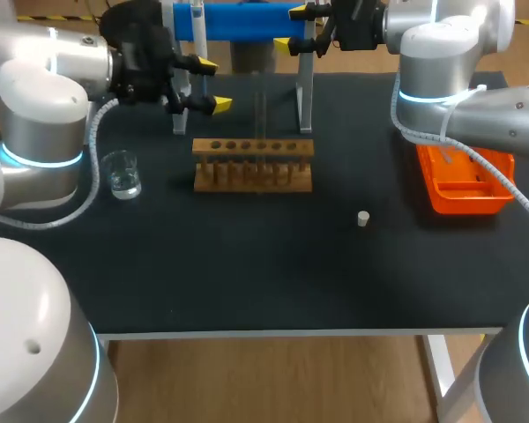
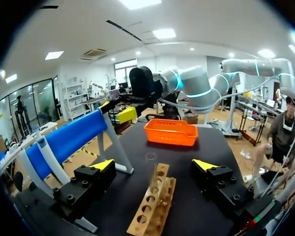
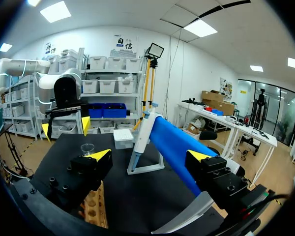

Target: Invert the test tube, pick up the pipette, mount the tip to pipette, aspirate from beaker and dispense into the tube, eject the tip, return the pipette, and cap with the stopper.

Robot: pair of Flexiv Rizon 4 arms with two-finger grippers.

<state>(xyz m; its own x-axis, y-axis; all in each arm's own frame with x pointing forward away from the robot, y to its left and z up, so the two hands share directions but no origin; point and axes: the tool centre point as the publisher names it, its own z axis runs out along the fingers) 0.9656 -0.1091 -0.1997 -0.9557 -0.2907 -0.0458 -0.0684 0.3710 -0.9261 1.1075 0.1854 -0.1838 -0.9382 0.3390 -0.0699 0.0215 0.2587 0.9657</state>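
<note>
A wooden tube rack point(image 1: 253, 165) stands mid-table with a clear test tube point(image 1: 261, 110) upright in it. Behind it, a white pipette point(image 1: 197, 22) hangs on a stand with a blue bar point(image 1: 242, 19). A glass beaker point(image 1: 122, 174) sits at the left and a small stopper point(image 1: 362, 218) lies right of the rack. My left gripper point(image 1: 213, 84) is open behind the rack's left end. It looks along the rack point(image 2: 155, 201) and tube point(image 2: 151, 160). My right gripper point(image 1: 291, 28) is open by the bar's right end, with the pipette point(image 3: 141, 140) ahead of it.
An orange tray point(image 1: 465, 181) sits at the right, under my right arm. The stand's metal legs point(image 1: 305, 97) rise just behind the rack. A white box point(image 3: 123, 137) sits at the table's left end, left of the stand.
</note>
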